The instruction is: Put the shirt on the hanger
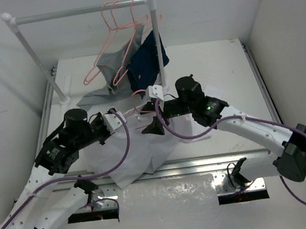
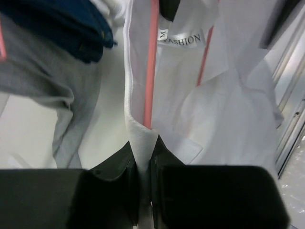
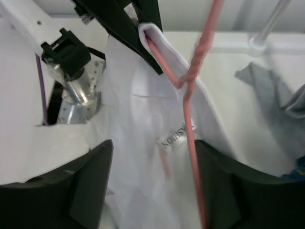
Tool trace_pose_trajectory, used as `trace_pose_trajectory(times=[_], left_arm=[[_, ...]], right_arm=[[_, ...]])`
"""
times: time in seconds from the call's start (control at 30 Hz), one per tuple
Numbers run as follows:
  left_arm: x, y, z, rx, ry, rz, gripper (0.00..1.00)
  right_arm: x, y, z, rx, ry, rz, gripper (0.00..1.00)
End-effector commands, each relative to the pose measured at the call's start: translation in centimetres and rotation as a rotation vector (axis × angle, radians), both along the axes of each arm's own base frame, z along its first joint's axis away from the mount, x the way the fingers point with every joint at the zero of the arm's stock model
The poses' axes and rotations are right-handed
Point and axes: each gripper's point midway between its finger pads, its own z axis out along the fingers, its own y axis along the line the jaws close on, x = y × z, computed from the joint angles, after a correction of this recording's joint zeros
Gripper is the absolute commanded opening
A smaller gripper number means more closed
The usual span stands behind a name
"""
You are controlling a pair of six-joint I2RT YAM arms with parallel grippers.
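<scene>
Top view: white shirt (image 1: 126, 158) lay crumpled on the table (image 1: 213, 62) between the two arms, its lower part spilling toward the near edge. Both wrists crowded over the collar, so the neck opening was mostly hidden from above. Only a short pink loop of wire showed there.

Left wrist view: left gripper (image 2: 143, 153) was clamped tight on a fold of the white collar edge, the cloth squeezed between its fingers. The hanger (image 2: 151, 62) ran inside the shirt, one wire plain and a second showing dimly through the fabric to its right. Neck label (image 2: 183, 39) read "FASHION", with a size mark beside it partly cut off. Lower third of that view was blocked by the gripper's own body.

Right wrist view: right gripper (image 3: 153, 148) stood wide, its two fingers far apart at the bottom corners. The hanger's twisted neck rose between them and its wire ran down close by one finger. Could not tell whether wire and finger touched. Hook top was cut off by the frame. One hanger shoulder was tucked under the collar where the left gripper pinched it.

Behind: grey garment (image 1: 101, 76) and navy-blue garment (image 1: 146, 65) hung from the clothes rail (image 1: 82, 11) with spare pink hangers (image 1: 113, 19). Both garments were blurred in the wrist views.
</scene>
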Motion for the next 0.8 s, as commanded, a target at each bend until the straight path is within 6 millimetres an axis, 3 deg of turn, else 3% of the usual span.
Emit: trace_pose_trajectory(times=[0.0, 0.07, 0.23, 0.43, 0.77], left_arm=[[1.7, 2.3, -0.3, 0.014, -0.063, 0.156, 0.00], [1.5, 3.4, -1.2, 0.047, -0.074, 0.192, 0.00], [1.4, 7.3, -4.9, 0.185, -0.057, 0.342, 0.00], [1.5, 11.4, -11.0, 0.325, 0.021, 0.524, 0.00], [2.2, 16.1, -13.8, 0.371, 0.102, 0.706, 0.00]], right_arm=[[0.5, 1.0, 0.9, 0.066, -0.006, -0.011, 0.83], [1.1, 0.9, 0.0, 0.060, 0.001, -0.050, 0.99], [1.5, 0.1, -1.1, 0.050, 0.004, -0.111, 0.99], [2.5, -1.4, -2.1, 0.025, -0.006, -0.225, 0.99], [1.5, -2.7, -1.8, 0.054, -0.042, -0.239, 0.99]])
